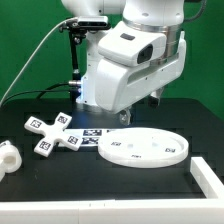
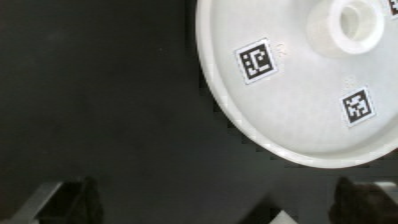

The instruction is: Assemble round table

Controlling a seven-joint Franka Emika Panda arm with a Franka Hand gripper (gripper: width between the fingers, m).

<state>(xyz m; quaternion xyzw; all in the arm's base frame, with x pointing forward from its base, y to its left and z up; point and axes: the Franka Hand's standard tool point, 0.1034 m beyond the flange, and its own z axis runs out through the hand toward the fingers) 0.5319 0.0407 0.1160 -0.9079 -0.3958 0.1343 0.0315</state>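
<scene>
The large white round disc lies flat on the black table at the exterior view's right, with tags on it. It also fills part of the wrist view, showing two tags and a central hub. The cross-shaped base lies at the exterior view's left. The short cylindrical leg lies at the far left edge. My gripper hangs above the far edge of the disc. In the wrist view its fingers stand wide apart with black table and a small white corner between them. It is open and empty.
The marker board lies between the base and the disc, partly behind the disc. A white bracket stands at the front right corner. A black cable hangs at the back left in front of the green backdrop.
</scene>
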